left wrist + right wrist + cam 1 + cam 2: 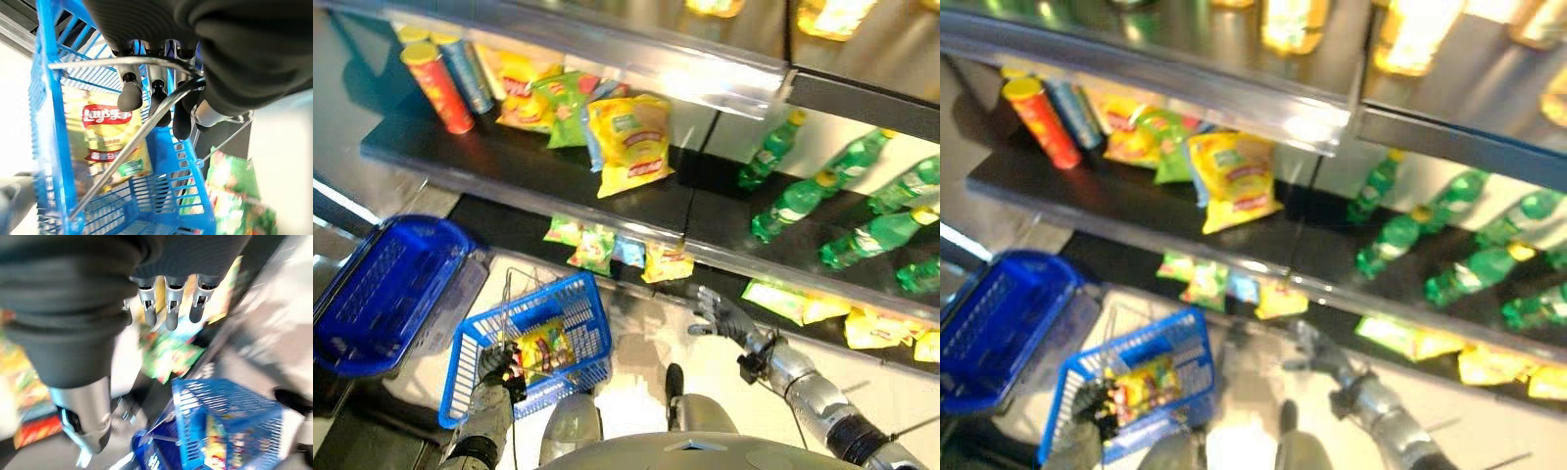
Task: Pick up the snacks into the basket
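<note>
Basket carried at the left side; one snack bag already inside.

The left robot hand (161, 105) is curled round the wire handle (122, 152), so the basket (582, 323) hangs level. The chip bag (110, 139) is shown lying flat inside in the wrist view. Beyond, the right robot hand (720, 318) is spread wide and empty towards the shelf (509, 171), where more snacks (628, 145) are stocked.

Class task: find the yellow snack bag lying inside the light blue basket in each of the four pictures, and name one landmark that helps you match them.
Left eye view: low left, yellow snack bag in the basket.
Right eye view: low left.
Left wrist view: left of centre, behind the wire handle.
Right wrist view: bottom right.
Shared landmark: the light blue basket.
</note>
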